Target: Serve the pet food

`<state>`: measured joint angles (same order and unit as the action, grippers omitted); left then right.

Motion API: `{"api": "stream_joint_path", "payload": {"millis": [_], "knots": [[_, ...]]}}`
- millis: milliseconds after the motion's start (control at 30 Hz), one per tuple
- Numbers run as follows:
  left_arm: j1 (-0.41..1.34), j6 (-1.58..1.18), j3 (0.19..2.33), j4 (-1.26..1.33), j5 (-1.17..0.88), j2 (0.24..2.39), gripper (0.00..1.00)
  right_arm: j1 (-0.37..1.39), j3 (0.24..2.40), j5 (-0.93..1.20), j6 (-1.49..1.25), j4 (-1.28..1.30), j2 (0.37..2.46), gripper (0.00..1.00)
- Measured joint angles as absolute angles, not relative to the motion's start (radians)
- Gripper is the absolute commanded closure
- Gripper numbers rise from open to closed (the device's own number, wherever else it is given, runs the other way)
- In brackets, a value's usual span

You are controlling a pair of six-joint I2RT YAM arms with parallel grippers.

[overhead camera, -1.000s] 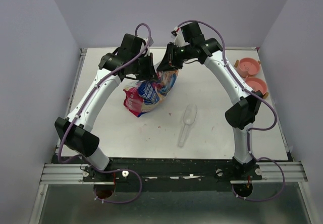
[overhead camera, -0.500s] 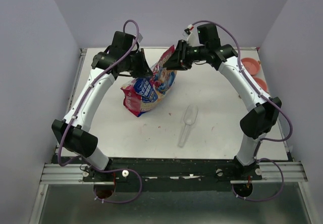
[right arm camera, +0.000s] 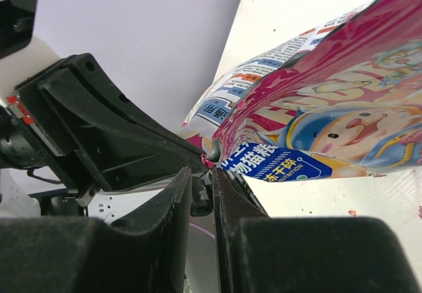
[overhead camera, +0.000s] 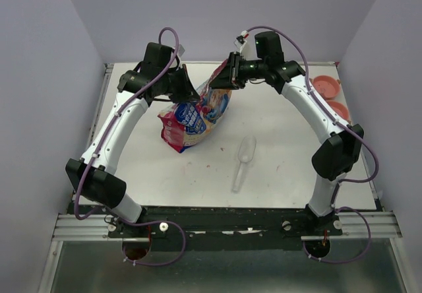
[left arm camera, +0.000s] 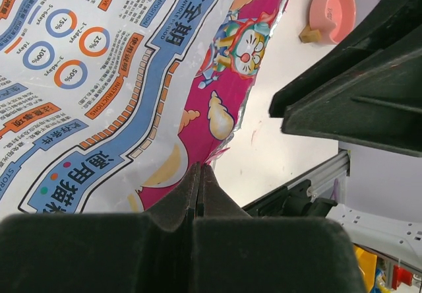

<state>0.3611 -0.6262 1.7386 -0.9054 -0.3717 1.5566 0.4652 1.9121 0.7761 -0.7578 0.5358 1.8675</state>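
The glossy pink-and-blue bag stands in the middle of the table's far half, its top pulled up by my left gripper. My left gripper is shut on the bag's left upper edge; in the left wrist view the gripper pinches the pink seam of the bag. My right gripper is slightly open beside the bag, holding nothing; in the right wrist view the foil edge of the bag is beyond the gripper's tips. The pet food itself is hidden. The clear scoop lies on the table in front.
Two pink bowls sit at the table's far right edge; one bowl shows in the left wrist view. Grey walls close in the back and both sides. The table is white.
The right gripper has moved up and outward, then eased slightly left. The left gripper has barely moved, still on the bag's edge. The scoop has not moved.
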Motion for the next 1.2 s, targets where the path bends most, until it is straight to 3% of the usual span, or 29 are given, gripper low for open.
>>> {"api": "stream_joint_path", "payload": {"millis": [1200], "knots": [[0.360, -0.638, 1.725, -0.892, -0.379, 1.548, 1.00, 0.493, 1.867, 0.753, -0.765, 0.533, 1.896, 0.71]]}}
